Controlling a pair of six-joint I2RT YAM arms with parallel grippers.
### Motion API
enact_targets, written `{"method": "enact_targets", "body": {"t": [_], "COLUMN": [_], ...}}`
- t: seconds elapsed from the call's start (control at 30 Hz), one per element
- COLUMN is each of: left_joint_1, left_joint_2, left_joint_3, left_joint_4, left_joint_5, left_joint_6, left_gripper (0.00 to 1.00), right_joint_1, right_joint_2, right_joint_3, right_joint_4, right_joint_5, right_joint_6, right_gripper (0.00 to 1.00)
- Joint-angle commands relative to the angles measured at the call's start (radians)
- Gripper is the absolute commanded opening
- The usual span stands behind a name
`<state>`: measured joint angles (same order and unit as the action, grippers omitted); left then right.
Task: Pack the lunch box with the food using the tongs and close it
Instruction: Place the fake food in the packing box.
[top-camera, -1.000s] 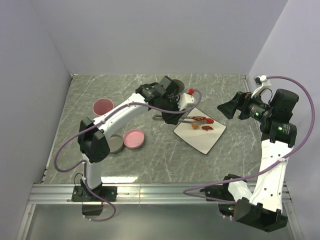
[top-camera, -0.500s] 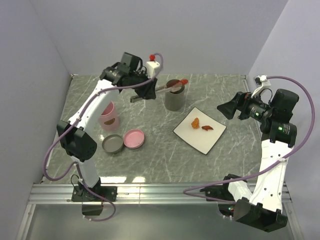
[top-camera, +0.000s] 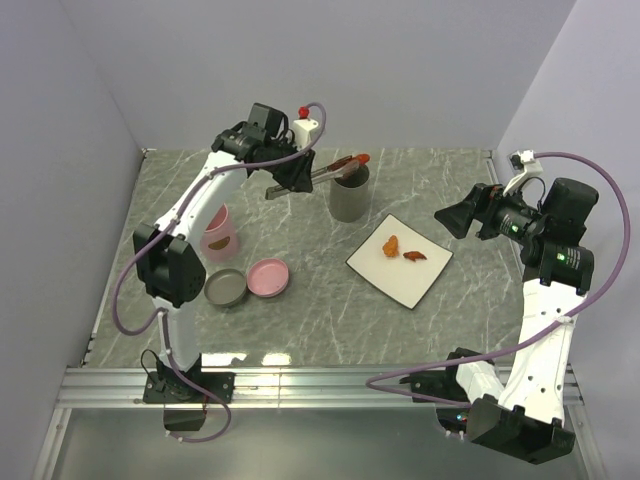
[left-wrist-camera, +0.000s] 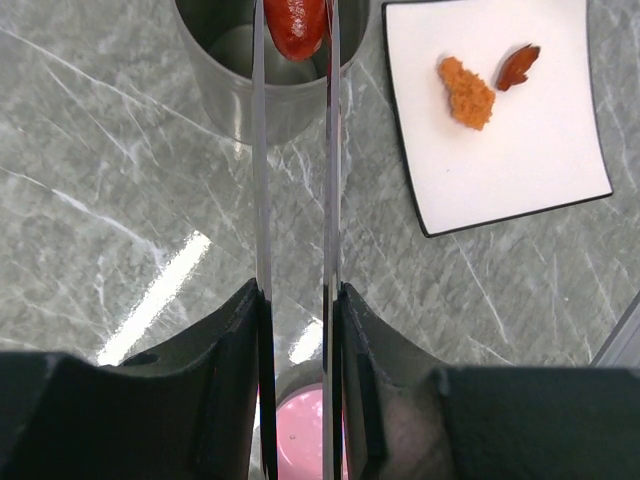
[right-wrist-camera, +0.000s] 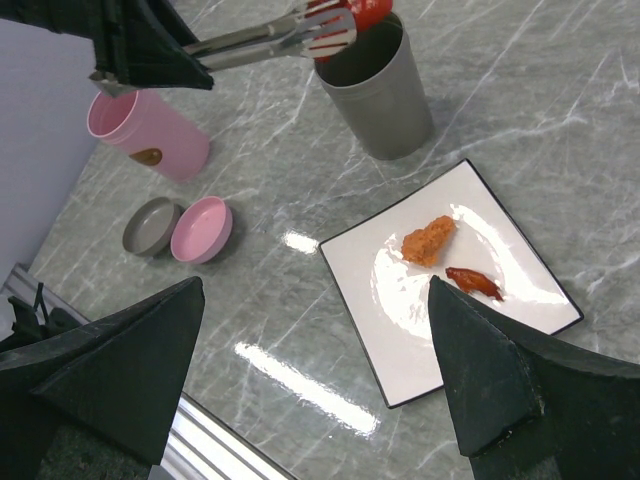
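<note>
Top external view: the left gripper (top-camera: 288, 176) is raised over the far part of the marble table (top-camera: 300, 330) and clamps the slim metal tongs (top-camera: 330, 170) across both arms. The tongs point toward 3 o'clock and are squeezed shut on a red sausage (top-camera: 361, 158) at their tips. The sausage hangs at the far rim of the grey cylindrical container (top-camera: 349, 200), which stands upright at 11 o'clock from the white square plate (top-camera: 405, 280).

From the left wrist, the two tong arms (left-wrist-camera: 262, 150) run almost parallel between the gripper's fingers (left-wrist-camera: 235, 380). The sausage (left-wrist-camera: 296, 25) sits pinched between them over the container's open mouth (left-wrist-camera: 230, 90). Whether it touches the rim I cannot tell.

Two pieces lie on the plate, near each other but apart. One is an orange-brown fried bit (top-camera: 391, 245). The other is a smaller dark red-brown piece (top-camera: 414, 255) at 4 o'clock from it.

A pink cup (top-camera: 219, 231) stands at 8 o'clock from the container, well apart from it. At 5 o'clock from the cup lie a shallow grey dish (top-camera: 225, 288) and a shallow pink dish (top-camera: 268, 277), side by side and possibly touching.

The right gripper (top-camera: 452, 215) hovers at 2 o'clock from the plate, its jaws spread wide and holding nothing.
</note>
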<state>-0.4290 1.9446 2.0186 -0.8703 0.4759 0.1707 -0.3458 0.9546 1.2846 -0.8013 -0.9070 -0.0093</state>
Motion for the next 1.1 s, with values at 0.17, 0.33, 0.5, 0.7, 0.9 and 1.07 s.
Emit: {"method": "enact_targets", "body": {"t": [0.17, 0.33, 0.5, 0.7, 0.9, 1.07], "left_joint_1": [-0.002, -0.002, -0.002, -0.002, -0.004, -0.036], "left_joint_2": [0.030, 0.040, 0.028, 0.002, -0.039, -0.111], "left_joint_3": [0.048, 0.049, 0.043, 0.045, 0.046, 0.006], "left_joint_4": [0.077, 0.074, 0.076, 0.062, 0.050, 0.036], "left_joint_5": [0.018, 0.015, 0.009, 0.024, 0.053, 0.098], "left_joint_6": [-0.013, -0.013, -0.017, -0.019, -0.023, -0.001], "left_gripper": [0.03, 0.15, 0.41, 0.52, 0.55, 0.57], "right_joint_1": [-0.009, -0.009, -0.009, -0.009, -0.007, -0.009], "right_joint_2": [-0.002, -0.005, -0.002, 0.003, 0.007, 0.012], "right_joint_3": [0.035, 0.028, 0.030, 0.035, 0.035, 0.033], "right_joint_4": [0.008, 0.011, 0.011, 0.013, 0.014, 0.019], "right_joint_5": [-0.007, -0.001, -0.001, -0.009, -0.012, -0.010], "right_joint_6": [-0.008, -0.006, -0.004, 0.000, 0.002, 0.005], "right_gripper": [1.00, 1.00, 1.00, 1.00, 1.00, 1.00]}}
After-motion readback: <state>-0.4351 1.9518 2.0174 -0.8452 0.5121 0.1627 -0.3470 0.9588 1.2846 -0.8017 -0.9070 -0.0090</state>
